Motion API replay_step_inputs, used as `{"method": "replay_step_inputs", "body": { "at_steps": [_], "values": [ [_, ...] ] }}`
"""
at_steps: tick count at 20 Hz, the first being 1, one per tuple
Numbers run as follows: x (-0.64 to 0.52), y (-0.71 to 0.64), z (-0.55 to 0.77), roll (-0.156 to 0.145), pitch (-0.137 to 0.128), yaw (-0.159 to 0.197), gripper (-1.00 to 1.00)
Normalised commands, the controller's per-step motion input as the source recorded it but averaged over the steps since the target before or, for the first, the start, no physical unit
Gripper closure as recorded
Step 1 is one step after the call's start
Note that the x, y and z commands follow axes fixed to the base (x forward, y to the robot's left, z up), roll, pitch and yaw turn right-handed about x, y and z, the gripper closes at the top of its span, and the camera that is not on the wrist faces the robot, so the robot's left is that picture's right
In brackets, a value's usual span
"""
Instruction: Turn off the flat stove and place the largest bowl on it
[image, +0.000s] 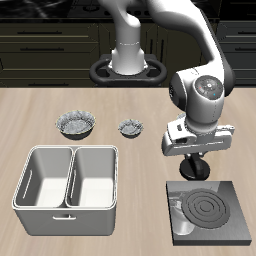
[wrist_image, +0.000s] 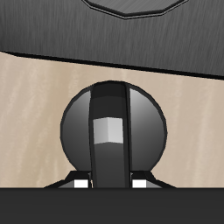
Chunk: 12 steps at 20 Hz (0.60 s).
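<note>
Close up, gripper (wrist_image: 107, 185) at round black knob (wrist_image: 111, 129), dark-coiled flat stove (image: 208, 209)

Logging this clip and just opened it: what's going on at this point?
The Franka arm has its gripper lowered at the back edge of the flat stove, and the wrist view looks straight onto the stove's black knob. The coil rings look dark. Whether the jaws are closed on the knob can't be told. A fluted grey bowl sits untouched farther back, beside a smaller bowl, behind the double-basin tub.

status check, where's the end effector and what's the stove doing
End effector down at round black knob; finger state unclear. Flat dark grey stove coils dark. Widest grey fluted bowl untouched on table. Nothing blocking.
</note>
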Motion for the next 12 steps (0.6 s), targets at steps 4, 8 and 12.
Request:
{"method": "replay_step_inputs", "body": {
  "at_steps": [4,8,12],
  "values": [
    [0.11,-0.05,0.03,-0.014,0.0,-0.036,1.0],
    [0.06,-0.06,0.03,-0.019,0.004,-0.058,1.0],
    [0.0,0.01,0.09,0.013,0.0,-0.088,1.0]
  ]
}}
